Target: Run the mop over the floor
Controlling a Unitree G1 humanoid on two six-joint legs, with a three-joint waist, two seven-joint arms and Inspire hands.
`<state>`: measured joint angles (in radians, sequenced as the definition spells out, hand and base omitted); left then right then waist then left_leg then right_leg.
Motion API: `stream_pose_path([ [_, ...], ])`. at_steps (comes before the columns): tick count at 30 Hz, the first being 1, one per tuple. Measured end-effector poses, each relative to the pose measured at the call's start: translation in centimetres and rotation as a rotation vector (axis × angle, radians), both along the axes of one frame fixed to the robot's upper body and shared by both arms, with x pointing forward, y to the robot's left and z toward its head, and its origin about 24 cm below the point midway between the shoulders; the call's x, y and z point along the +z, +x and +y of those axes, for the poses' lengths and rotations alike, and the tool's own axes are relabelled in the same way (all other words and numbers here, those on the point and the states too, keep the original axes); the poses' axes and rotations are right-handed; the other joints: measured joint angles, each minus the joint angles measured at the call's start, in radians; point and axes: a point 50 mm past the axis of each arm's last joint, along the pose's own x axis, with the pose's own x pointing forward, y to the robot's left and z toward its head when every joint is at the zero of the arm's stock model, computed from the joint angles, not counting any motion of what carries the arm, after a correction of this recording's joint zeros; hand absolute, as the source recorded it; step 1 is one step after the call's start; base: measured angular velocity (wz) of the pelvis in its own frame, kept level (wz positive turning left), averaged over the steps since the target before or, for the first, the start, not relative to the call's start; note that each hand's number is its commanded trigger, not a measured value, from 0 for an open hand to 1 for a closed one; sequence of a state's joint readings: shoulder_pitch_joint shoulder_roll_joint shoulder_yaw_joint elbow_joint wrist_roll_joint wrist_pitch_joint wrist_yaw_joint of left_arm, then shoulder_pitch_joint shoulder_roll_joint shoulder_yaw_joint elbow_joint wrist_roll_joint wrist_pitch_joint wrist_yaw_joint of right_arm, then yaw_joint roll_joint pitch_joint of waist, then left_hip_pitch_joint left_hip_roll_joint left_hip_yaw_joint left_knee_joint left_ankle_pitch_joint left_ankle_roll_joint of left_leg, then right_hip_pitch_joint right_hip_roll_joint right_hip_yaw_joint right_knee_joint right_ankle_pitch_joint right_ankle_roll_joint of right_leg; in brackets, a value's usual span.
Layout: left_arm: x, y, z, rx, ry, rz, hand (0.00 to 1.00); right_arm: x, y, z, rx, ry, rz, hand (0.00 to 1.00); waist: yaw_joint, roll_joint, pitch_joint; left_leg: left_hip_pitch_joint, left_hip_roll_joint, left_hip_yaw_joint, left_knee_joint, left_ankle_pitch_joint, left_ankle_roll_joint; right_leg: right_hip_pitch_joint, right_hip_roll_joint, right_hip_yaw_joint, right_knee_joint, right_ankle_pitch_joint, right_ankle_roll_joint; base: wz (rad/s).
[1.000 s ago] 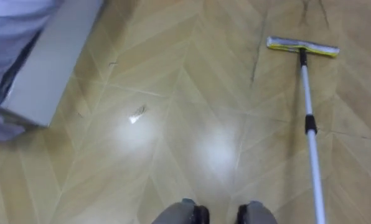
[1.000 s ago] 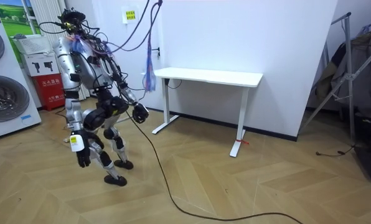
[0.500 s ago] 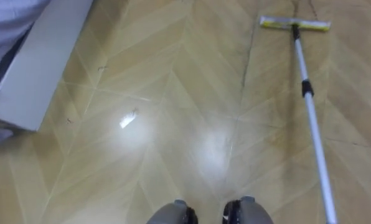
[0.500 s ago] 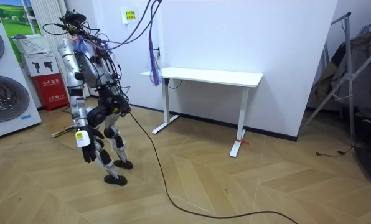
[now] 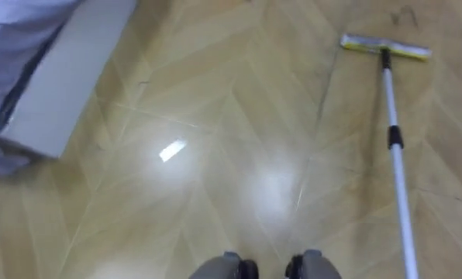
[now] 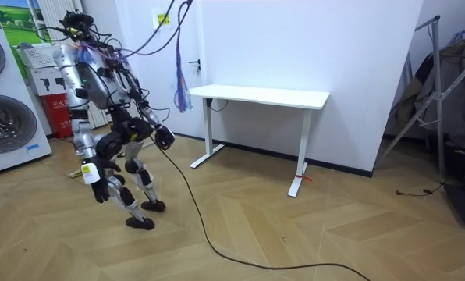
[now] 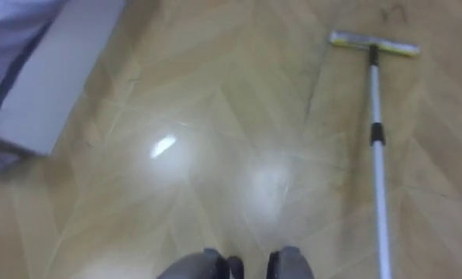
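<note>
Slanting up from the glossy herringbone wood floor, the mop has a thin white pole, a dark collar and a flat, yellow-edged head, ahead to the robot's right. A grey slab and pale cloth crowd the left, with open boards between. One robot hand hangs knee-high, the second robot hand hip-high; spread or closed, I cannot tell.
</note>
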<state>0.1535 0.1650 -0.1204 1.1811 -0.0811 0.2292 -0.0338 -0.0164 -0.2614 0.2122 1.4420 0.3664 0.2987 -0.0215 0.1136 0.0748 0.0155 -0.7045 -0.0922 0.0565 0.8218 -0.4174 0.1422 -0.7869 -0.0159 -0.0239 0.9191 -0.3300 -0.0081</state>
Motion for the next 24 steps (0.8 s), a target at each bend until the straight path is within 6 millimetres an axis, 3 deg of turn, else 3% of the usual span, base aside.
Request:
stream_pose_path([
  [2,-0.1,0.2,-0.6,0.006,-0.006,-0.004,0.00,-0.4,-0.4,1.1,0.001,0.016,0.014,1.00,-0.028,0.003,0.0022,-0.002,-0.026,-0.039,0.025,-0.012,-0.009,0.017,-0.008,-0.009,0.001,-0.033,-0.014,-0.20],
  [4,-0.2,0.6,-1.0,0.004,-0.013,-0.015,0.00,-0.5,0.1,1.5,0.014,0.017,0.014,1.00,-0.030,-0.002,0.0051,-0.001,-0.039,-0.040,0.065,-0.040,-0.012,0.029,-0.015,-0.010,0.022,-0.086,-0.023,-0.09],
  [5,-0.2,0.8,-1.1,0.007,-0.016,-0.020,0.00,-0.3,0.5,1.3,0.017,0.007,0.012,1.00,-0.031,-0.008,0.0102,-0.003,-0.048,-0.040,0.098,-0.056,-0.010,0.027,-0.019,-0.010,0.051,-0.118,-0.027,0.10],
  [6,-0.2,0.8,-1.0,0.019,-0.012,-0.022,0.00,-0.2,1.2,0.9,0.016,-0.011,0.004,1.00,-0.029,-0.010,0.0098,-0.002,-0.056,-0.042,0.124,-0.069,-0.011,0.028,-0.029,-0.011,0.081,-0.144,-0.031,0.18],
  [8,-0.1,0.8,-0.9,0.015,-0.005,-0.020,0.00,0.4,3.2,-0.3,0.020,-0.047,-0.037,1.00,-0.024,-0.019,0.0125,-0.001,-0.065,-0.039,0.137,-0.071,-0.009,0.028,-0.046,-0.013,0.107,-0.160,-0.031,0.27],
  [11,0.1,0.2,0.4,0.033,0.030,-0.010,0.00,2.1,8.4,-2.3,0.020,-0.110,-0.171,1.00,0.004,-0.040,0.0105,-0.018,-0.057,-0.032,0.132,-0.058,-0.013,0.009,-0.051,-0.021,0.102,-0.138,-0.039,0.06],
  [13,0.5,-0.3,2.0,0.051,0.082,-0.004,0.00,3.8,12.4,-3.4,0.032,-0.138,-0.282,1.00,0.026,-0.047,0.0056,-0.034,-0.035,-0.035,0.128,-0.044,-0.020,0.003,-0.032,-0.034,0.073,-0.113,-0.046,0.03],
  [16,0.8,-1.2,3.1,0.051,0.111,0.027,0.00,4.7,15.2,-3.0,0.022,-0.101,-0.407,1.00,0.020,-0.067,0.0005,-0.029,-0.021,-0.020,0.093,-0.012,-0.021,0.023,-0.022,-0.031,0.028,-0.094,-0.047,0.34],
  [18,0.8,-0.7,3.1,0.048,0.104,0.017,0.00,4.5,15.0,-2.7,-0.036,-0.051,-0.434,1.00,0.014,-0.071,0.0011,0.000,-0.004,0.010,0.033,0.007,-0.005,0.046,-0.001,-0.004,-0.023,-0.077,-0.032,0.67],
  [20,0.7,-0.3,2.8,0.055,0.092,0.007,0.00,3.6,13.3,-2.3,-0.096,-0.007,-0.411,1.00,0.020,-0.072,-0.0005,0.042,0.029,0.048,-0.028,0.019,-0.001,0.100,0.015,0.015,-0.056,-0.059,-0.015,0.62],
  [21,0.5,0.1,2.4,0.034,0.090,0.011,0.00,2.8,11.1,-2.3,-0.140,0.013,-0.368,1.00,0.018,-0.069,0.0006,0.076,0.047,0.091,-0.048,0.019,0.001,0.126,-0.012,0.006,0.056,-0.060,-0.001,0.89],
  [22,0.5,1.0,2.0,0.004,0.084,-0.004,0.00,2.0,8.0,-2.4,-0.188,0.016,-0.299,1.00,0.023,-0.072,-0.0062,0.101,0.045,0.116,-0.065,0.019,0.002,0.149,-0.055,-0.001,0.127,-0.045,0.017,0.84],
  [23,0.4,1.4,1.8,-0.012,0.081,-0.017,0.00,1.7,6.7,-2.4,-0.203,0.014,-0.265,1.00,0.034,-0.077,-0.0090,0.107,0.046,0.128,-0.068,0.019,0.002,0.152,-0.067,0.008,0.131,-0.039,0.025,0.46],
  [24,0.3,1.7,1.3,-0.024,0.070,-0.030,0.00,1.5,5.3,-2.4,-0.206,0.004,-0.213,1.00,0.034,-0.070,-0.0044,0.111,0.049,0.134,-0.065,0.019,0.001,0.150,-0.069,0.010,0.121,-0.033,0.034,-0.03],
])
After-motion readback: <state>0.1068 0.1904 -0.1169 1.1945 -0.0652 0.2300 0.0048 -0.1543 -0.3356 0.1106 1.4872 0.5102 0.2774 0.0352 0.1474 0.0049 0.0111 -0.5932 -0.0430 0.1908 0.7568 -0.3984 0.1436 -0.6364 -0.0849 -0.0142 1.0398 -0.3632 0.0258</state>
